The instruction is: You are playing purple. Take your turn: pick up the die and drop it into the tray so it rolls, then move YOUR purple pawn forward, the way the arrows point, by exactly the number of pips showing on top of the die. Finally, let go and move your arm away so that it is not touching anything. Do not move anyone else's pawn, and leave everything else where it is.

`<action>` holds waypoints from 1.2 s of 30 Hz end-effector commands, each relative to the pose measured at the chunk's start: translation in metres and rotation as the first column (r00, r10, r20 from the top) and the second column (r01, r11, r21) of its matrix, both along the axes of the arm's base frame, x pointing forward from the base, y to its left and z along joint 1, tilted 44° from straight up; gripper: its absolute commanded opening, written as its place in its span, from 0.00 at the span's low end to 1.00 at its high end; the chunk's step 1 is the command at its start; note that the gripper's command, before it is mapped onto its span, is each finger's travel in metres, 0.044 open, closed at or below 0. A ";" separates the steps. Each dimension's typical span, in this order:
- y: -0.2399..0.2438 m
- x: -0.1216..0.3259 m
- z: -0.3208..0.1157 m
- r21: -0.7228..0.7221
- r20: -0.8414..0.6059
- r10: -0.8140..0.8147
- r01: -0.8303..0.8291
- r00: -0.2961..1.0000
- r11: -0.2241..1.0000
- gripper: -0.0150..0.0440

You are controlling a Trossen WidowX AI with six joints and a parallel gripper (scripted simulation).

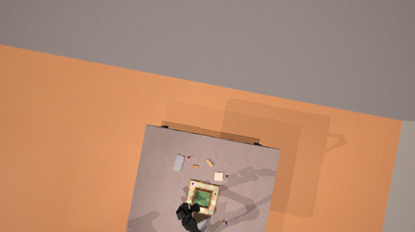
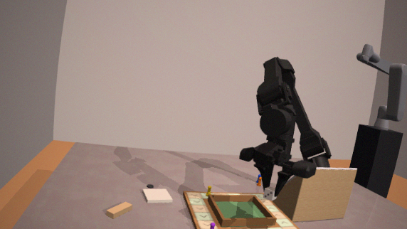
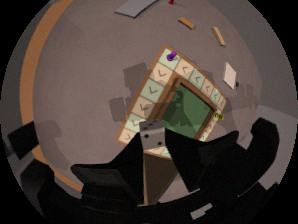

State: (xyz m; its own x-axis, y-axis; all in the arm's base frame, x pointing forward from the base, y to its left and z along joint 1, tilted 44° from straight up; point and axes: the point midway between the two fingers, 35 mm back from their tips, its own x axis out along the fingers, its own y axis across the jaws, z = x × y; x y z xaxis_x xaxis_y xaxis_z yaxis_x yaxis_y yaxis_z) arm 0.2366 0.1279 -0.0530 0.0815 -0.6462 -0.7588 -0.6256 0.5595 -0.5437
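My gripper point(image 2: 272, 192) point(image 3: 151, 133) is shut on the white die point(image 2: 269, 194) point(image 3: 152, 139), holding it above the near edge of the board in the wrist view, outside the tray's walls. The brown-walled tray point(image 2: 249, 222) with a green floor sits in the middle of the square board point(image 1: 191, 192) point(image 3: 153, 90), whose squares carry arrows. The purple pawn point(image 1: 193, 183) point(image 2: 213, 225) point(image 3: 172, 56) stands on a corner square. The yellow pawn point(image 2: 208, 190) point(image 3: 219, 116) stands on the board's opposite side. The die's top face is not clearly readable.
An upright wooden panel point(image 2: 320, 195) point(image 3: 159, 175) stands close beside the board and gripper. Blue point(image 2: 259, 176) and orange point(image 2: 259, 182) pawns stand off the board. A white square point(image 2: 157, 195) point(image 3: 230, 76), wooden block point(image 2: 119, 210) point(image 3: 218, 36), grey slab point(image 1: 179, 163) and red pawn point(image 1: 189, 157) lie beyond.
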 end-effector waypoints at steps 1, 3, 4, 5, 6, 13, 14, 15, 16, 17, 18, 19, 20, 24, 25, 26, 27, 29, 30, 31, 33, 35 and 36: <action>-0.009 0.006 0.007 -0.009 -0.064 0.086 -0.087 0.994 0.996 0.25; -0.014 0.009 0.009 -0.012 -0.099 0.126 -0.127 0.987 0.992 0.25; -0.016 0.010 0.011 -0.012 -0.116 0.145 -0.147 0.983 0.989 0.25; -0.018 0.011 0.012 -0.013 -0.133 0.164 -0.167 0.977 0.986 0.25; -0.021 0.013 0.013 -0.013 -0.150 0.183 -0.187 0.971 0.982 0.25; -0.037 0.020 0.023 -0.005 -0.270 0.310 -0.323 0.912 0.946 0.25; -0.040 0.021 0.024 -0.003 -0.287 0.327 -0.342 0.901 0.940 0.25; -0.042 0.022 0.025 0.000 -0.303 0.343 -0.360 0.889 0.933 0.25; -0.045 0.023 0.026 0.002 -0.320 0.360 -0.379 0.877 0.926 0.25; -0.047 0.024 0.028 0.006 -0.336 0.375 -0.397 0.864 0.918 0.25; -0.050 0.025 0.029 0.009 -0.353 0.391 -0.414 0.850 0.910 0.25; -0.052 0.026 0.030 0.013 -0.369 0.406 -0.432 0.836 0.902 0.25; -0.055 0.027 0.032 0.017 -0.385 0.421 -0.449 0.821 0.893 0.25; -0.065 0.029 0.037 0.037 -0.448 0.475 -0.515 0.757 0.856 0.25; -0.067 0.030 0.038 0.043 -0.463 0.487 -0.531 0.740 0.847 0.25; -0.070 0.031 0.039 0.049 -0.478 0.500 -0.546 0.722 0.836 0.25; -0.072 0.031 0.041 0.056 -0.493 0.511 -0.561 0.704 0.826 0.25; -0.077 0.032 0.043 0.069 -0.522 0.533 -0.590 0.666 0.805 0.25; -0.080 0.033 0.045 0.077 -0.536 0.543 -0.603 0.646 0.794 0.25; -0.083 0.033 0.046 0.084 -0.550 0.553 -0.617 0.626 0.783 0.25; -0.088 0.034 0.049 0.100 -0.577 0.570 -0.642 0.584 0.760 0.25; -0.091 0.035 0.050 0.112 -0.594 0.581 -0.658 0.556 0.744 0.25; -0.092 0.035 0.050 0.113 -0.596 0.582 -0.660 0.553 0.742 0.25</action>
State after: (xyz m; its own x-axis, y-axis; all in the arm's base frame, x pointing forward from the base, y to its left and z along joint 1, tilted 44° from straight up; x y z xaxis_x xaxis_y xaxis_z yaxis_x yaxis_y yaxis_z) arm 0.2702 0.0417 -0.0065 0.0801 -0.6792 -0.7296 -0.9959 -0.0861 -0.0291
